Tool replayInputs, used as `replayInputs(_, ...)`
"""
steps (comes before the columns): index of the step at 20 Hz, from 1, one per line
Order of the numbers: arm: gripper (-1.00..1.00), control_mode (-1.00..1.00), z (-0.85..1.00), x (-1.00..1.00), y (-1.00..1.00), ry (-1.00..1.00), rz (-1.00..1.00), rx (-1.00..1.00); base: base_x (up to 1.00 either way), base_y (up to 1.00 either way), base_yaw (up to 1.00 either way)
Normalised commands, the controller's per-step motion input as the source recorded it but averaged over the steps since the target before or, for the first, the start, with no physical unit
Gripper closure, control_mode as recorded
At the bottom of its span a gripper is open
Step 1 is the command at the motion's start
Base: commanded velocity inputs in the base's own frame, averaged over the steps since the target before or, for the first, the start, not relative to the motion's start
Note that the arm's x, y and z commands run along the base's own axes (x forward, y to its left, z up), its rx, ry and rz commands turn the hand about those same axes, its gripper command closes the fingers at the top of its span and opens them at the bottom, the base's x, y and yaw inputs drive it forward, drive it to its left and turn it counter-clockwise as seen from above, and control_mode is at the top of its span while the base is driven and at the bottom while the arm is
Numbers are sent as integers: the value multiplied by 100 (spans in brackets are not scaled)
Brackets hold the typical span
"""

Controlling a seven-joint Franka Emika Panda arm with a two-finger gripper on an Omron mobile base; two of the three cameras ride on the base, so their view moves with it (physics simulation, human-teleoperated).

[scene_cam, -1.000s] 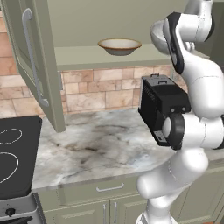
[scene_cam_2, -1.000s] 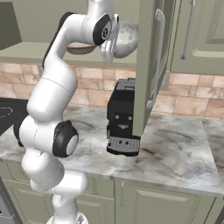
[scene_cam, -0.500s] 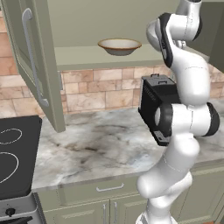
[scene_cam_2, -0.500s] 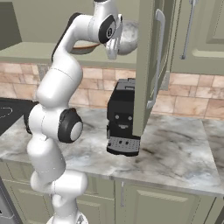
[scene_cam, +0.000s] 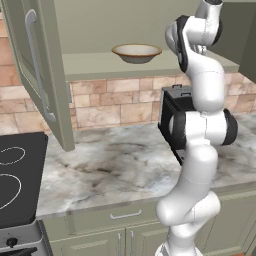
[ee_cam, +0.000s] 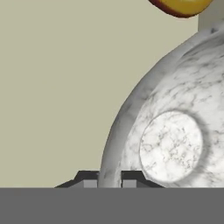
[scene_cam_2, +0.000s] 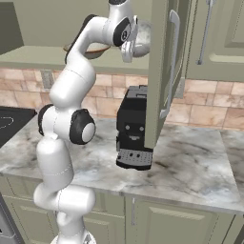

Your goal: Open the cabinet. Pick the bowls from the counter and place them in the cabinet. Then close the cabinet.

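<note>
A backsplash of tan and reddish stone tiles runs along the wall. A black glass stovetop with white rings sits at the left. Olive-green lower cabinets with small silver handles stand below, lit evenly.

The cabinet is olive green with silver bar handles and a pale shelf inside. A tan bowl with a brown rim and cream inside shows at 12 o'clock in the left base view. A speckled grey-white bowl has marbled veining. The counter is grey-beige marble with dark veins. The coffee machine is black. The stovetop is black with white rings. The wall tiles are tan and brown.
</note>
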Motion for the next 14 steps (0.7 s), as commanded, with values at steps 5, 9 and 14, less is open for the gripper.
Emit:
replayInputs(5, -100, -100, 0, 42, -13, 0, 0, 0, 0, 0, 0)
replayInputs(9, -100, -100, 2, 20, -13, 0, 0, 0, 0, 0, 0)
replayInputs(14, -100, -100, 12, 0, -2, 0, 0, 0, 0, 0, 0)
